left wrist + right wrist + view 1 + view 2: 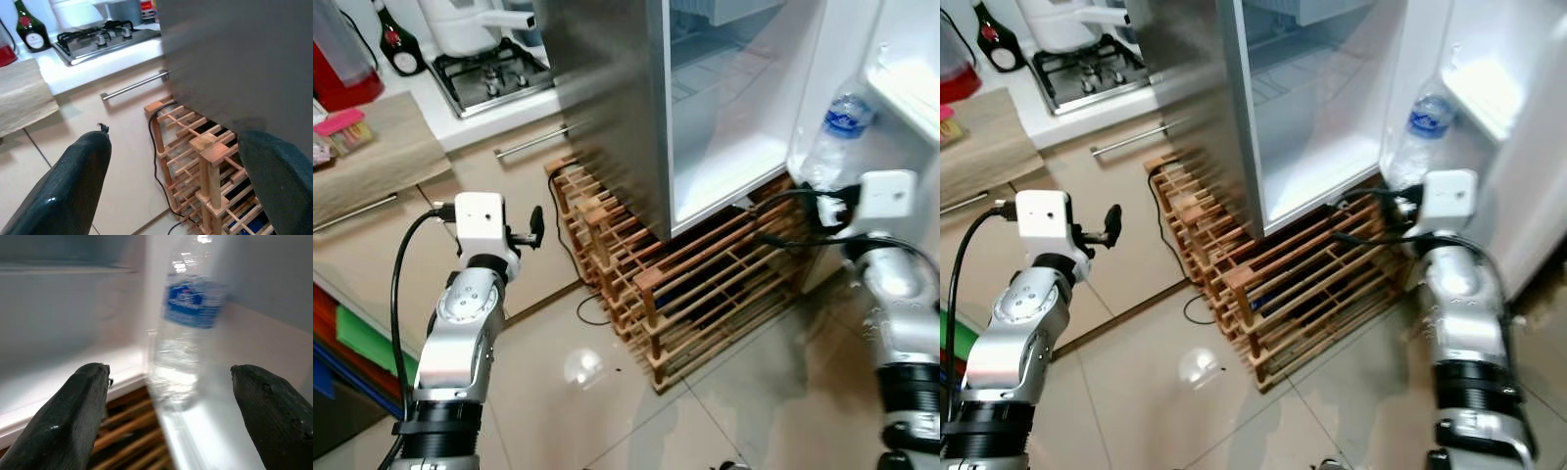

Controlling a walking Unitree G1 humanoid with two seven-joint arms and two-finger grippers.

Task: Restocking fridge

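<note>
Right wrist view showing the clear plastic water bottle with a blue label standing between the right gripper's spread black fingers, untouched, beside the open white fridge's door edge, left gripper hanging open near the wooden slatted rack.

A wooden rack stands on the tiled floor under the appliance — a black cable trails beside it. On the counter's back edge: gas hob, dark bottle.

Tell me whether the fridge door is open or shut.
Open. The fridge door stands swung out, exposing the white interior; a water bottle stands upright at the door's inner side, before the right gripper.
</note>
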